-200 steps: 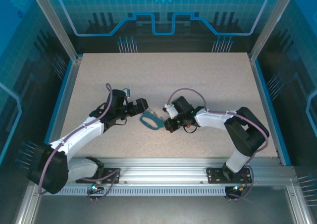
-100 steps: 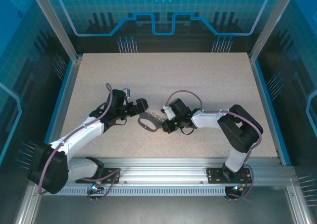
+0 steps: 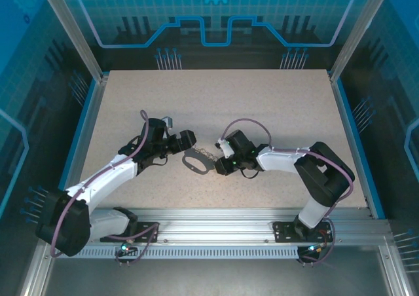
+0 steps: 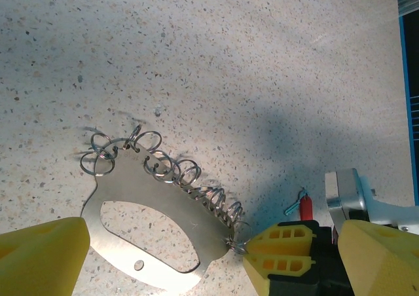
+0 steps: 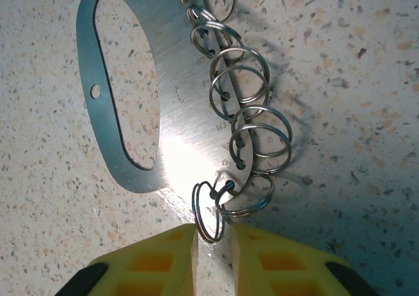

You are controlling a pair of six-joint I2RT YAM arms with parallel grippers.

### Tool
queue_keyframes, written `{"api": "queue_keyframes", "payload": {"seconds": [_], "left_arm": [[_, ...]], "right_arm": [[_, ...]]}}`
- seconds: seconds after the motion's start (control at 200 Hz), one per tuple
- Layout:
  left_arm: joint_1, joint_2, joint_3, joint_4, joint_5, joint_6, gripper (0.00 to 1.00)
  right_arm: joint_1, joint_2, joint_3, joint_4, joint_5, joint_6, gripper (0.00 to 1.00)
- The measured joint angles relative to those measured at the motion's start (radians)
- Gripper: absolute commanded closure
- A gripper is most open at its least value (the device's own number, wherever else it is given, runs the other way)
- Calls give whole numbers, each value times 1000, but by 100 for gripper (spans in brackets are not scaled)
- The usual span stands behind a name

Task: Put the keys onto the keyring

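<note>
Keyring: flat on the counter, between both arms.
Left end effector: wide apart, either side of it.
Right end effector: tips a slit apart, end ring between them. Gripped? Cannot tell.
Red fitting: on right end effector.

Reaches in from the lower left with the left arm, forearm slanting up and right, wrist turned toward the centre. Spreads the left gripper to full width, with yellow fingers at either bottom corner of the left wrist view. Rises from the base at lower right with the right arm, folds sharply at the elbow, and runs the white forearm leftward. Points the right gripper at the left one, tips near but apart. Leaves only a narrow slit between the right pads, which stand side by side and parallel.
</note>
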Motion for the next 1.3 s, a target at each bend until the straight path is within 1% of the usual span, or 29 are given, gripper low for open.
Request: {"api": "queue_keyframes", "payload": {"seconds": [0.18, 0.59, 0.97, 1.06, 1.195, 1.3], "left_arm": [[0, 0, 0, 9, 0, 0, 1], [0, 0, 0, 13, 1, 0, 1], [0, 0, 0, 13, 7, 0, 1], [0, 0, 0, 13, 7, 0, 1], [0, 4, 0, 16, 8, 0, 1], [0, 10, 0, 16, 8, 0, 1]], "right_arm": [[0, -1, 0, 0, 0, 3, 73], [0, -1, 0, 0, 0, 3, 76], [0, 13, 3, 0, -1, 5, 84], [0, 13, 5, 0, -1, 6, 84], [0, 13, 14, 0, -1, 6, 80], [0, 14, 17, 0, -1, 6, 80]]}}
